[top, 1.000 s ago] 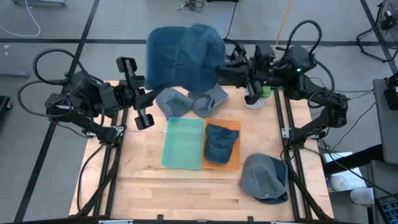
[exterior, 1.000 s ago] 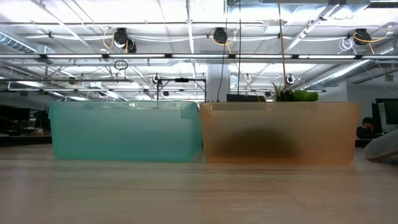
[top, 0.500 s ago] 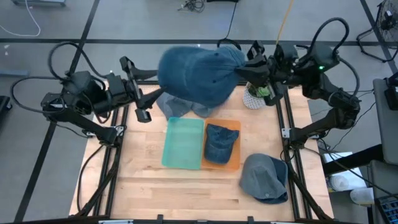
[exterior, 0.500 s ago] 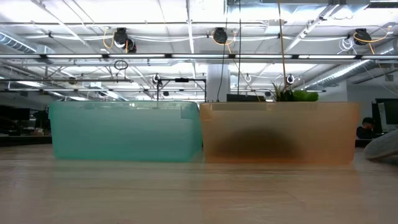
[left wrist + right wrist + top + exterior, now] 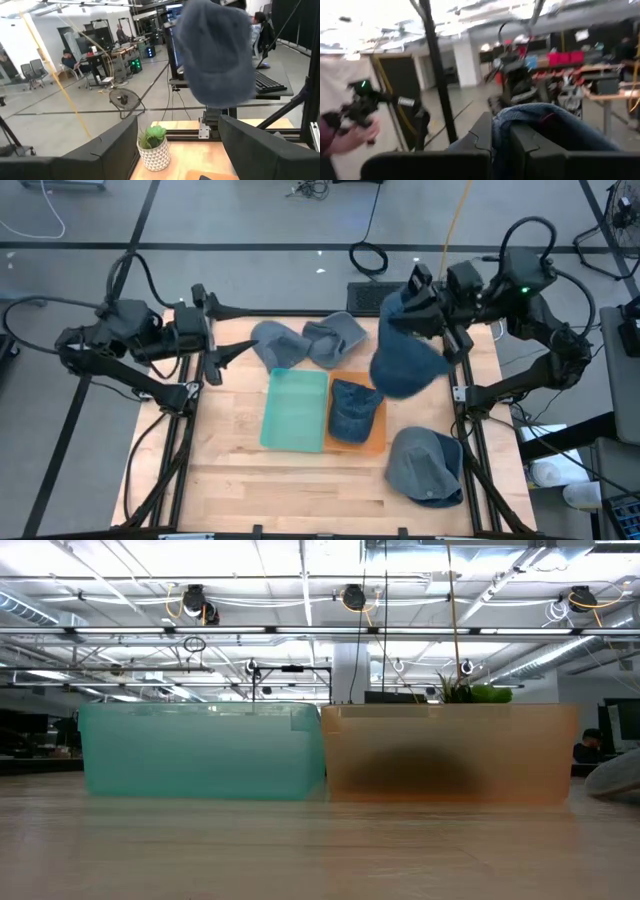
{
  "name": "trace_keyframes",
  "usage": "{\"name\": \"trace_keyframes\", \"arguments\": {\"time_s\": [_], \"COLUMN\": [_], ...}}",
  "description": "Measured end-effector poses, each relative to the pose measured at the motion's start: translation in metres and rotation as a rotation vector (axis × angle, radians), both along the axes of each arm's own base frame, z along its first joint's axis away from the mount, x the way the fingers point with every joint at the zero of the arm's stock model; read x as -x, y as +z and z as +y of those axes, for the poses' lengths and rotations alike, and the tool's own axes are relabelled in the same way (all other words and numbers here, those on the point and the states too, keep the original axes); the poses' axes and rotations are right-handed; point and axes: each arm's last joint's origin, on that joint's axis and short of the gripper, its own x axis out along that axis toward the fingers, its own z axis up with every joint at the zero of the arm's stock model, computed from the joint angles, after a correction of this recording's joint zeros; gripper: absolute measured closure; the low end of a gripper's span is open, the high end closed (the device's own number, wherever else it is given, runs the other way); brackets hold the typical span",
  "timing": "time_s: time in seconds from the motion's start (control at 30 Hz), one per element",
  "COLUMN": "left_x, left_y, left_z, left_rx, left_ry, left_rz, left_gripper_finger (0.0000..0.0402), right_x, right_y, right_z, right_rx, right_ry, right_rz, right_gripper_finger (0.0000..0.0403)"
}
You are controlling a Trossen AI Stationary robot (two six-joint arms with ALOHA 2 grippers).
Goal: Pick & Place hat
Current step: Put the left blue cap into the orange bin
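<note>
- Right gripper (image 5: 418, 308): raised above the far right corner of the tabletop (image 5: 240, 470), fingers (image 5: 482, 134) clenched on the blue denim hat (image 5: 405, 355); in the right wrist view the cloth is pinched between the two dark fingers.
- Blue denim hat: hangs from the right gripper, clear of the tabletop, drooping below and toward the near side of that gripper, above the far right edge of the orange bin (image 5: 365, 442).
- Left gripper (image 5: 212, 330): held over the far left edge of the tabletop, well apart from the right gripper, fingers released and spread with nothing between them.
- Teal bin (image 5: 294, 410) and orange bin: side by side, touching, at mid-tabletop, between the two grippers and nearer the front; a dark denim hat (image 5: 353, 408) lies in the orange bin.
- Two grey hats (image 5: 305, 342): on the tabletop just beyond the bins, between the grippers.
- Grey hat (image 5: 427, 465): near right corner, well below the right gripper.
- Potted plant (image 5: 153, 147): seen in the left wrist view under the hanging hat.
</note>
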Motion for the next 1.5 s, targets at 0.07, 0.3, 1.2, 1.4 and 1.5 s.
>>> {"name": "trace_keyframes", "arguments": {"time_s": [0.07,0.3,1.2,1.4,1.5], "left_x": [0.003,0.014,0.026,0.025,0.025], "left_y": [0.001,0.005,0.008,0.008,0.008], "left_z": [0.001,0.003,0.005,0.005,0.005], "left_rx": [0.013,-0.015,0.035,0.036,0.036], "left_ry": [0.001,-0.001,-0.014,-0.014,-0.014], "left_rz": [-0.006,-0.024,-0.064,-0.064,-0.064], "left_gripper_finger": [0.0124,0.0132,0.0133,0.0133,0.0133], "right_x": [0.000,-0.003,-0.040,-0.053,-0.059], "right_y": [-0.005,-0.017,-0.100,-0.114,-0.120], "right_z": [-0.001,0.001,0.020,0.032,0.036], "right_rx": [0.008,0.045,0.489,0.569,0.599], "right_ry": [0.024,0.089,0.201,0.214,0.220], "right_rz": [0.051,0.154,0.747,0.828,0.859], "right_gripper_finger": [0.0392,0.0392,0.0392,0.0392,0.0392]}}
